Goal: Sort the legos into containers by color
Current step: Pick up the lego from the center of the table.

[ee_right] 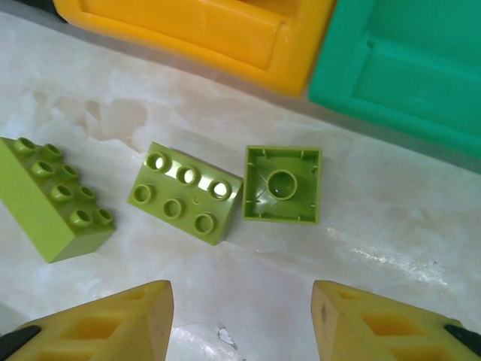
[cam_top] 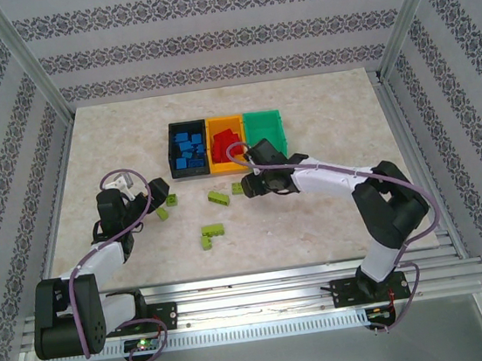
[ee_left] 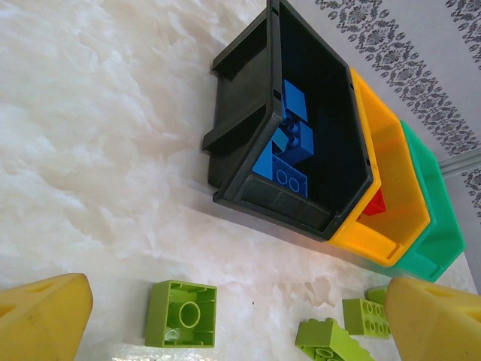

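Three bins stand side by side at the back: black (cam_top: 187, 149) with blue legos (ee_left: 289, 139), orange (cam_top: 226, 143) with red legos (cam_top: 224, 140), green (cam_top: 266, 131). Yellow-green legos lie loose in front of them. My left gripper (cam_top: 160, 196) is open, low over the table, with an upturned square brick (ee_left: 180, 313) between its yellow fingers (ee_left: 45, 316), nearer the left one. My right gripper (cam_top: 247, 182) is open too, just short of a six-stud brick (ee_right: 186, 192) and an upturned square brick (ee_right: 282, 185) lying before the orange bin (ee_right: 203, 26) and green bin (ee_right: 406, 68).
An eight-stud yellow-green brick (ee_right: 54, 197) lies left of the right gripper. Two joined bricks (cam_top: 212, 231) sit nearer the arms, mid-table. More green bricks (ee_left: 325, 340) lie by the left gripper's right finger. Metal frame posts and patterned walls enclose the table (cam_top: 321, 118).
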